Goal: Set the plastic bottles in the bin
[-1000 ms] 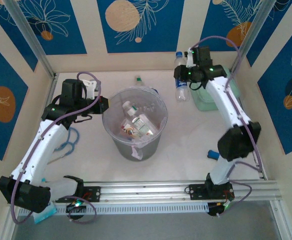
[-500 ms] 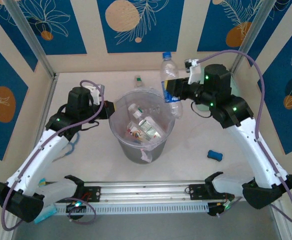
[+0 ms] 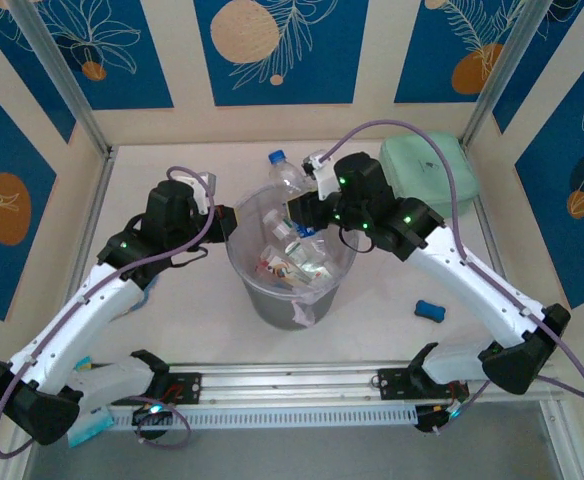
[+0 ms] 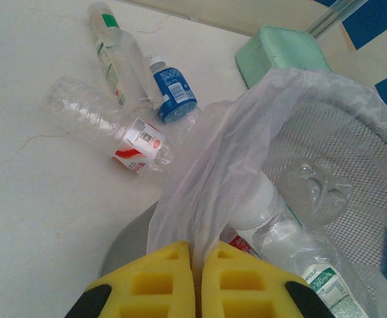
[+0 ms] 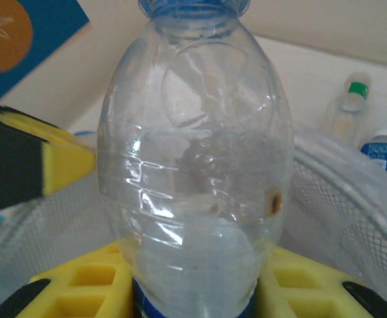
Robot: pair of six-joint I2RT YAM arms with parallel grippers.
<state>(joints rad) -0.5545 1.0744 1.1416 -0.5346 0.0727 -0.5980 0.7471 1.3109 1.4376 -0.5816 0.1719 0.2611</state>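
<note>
Blue block (image 3: 429, 309), small, lies near right on the table (image 3: 392, 265). Grey mesh bin (image 3: 272, 305), centre, is lined with a clear plastic bag (image 4: 226, 165); several labelled bottles (image 3: 294, 258) lie inside. Left gripper (image 4: 197, 278), at the bin's left rim, is closed with a fold of the bag pinched between its fingers. Right gripper (image 5: 193, 291), above the bin's far rim, clamps the lower part of a clear blue-capped bottle (image 3: 284, 178), tilted, cap pointing far. Beyond the bin, on the table: green-capped bottle (image 4: 117, 59), blue-labelled bottle (image 4: 172, 93), red-labelled bottle (image 4: 114, 126), lying close together. Mint-green case (image 3: 424, 165), far right.
</note>
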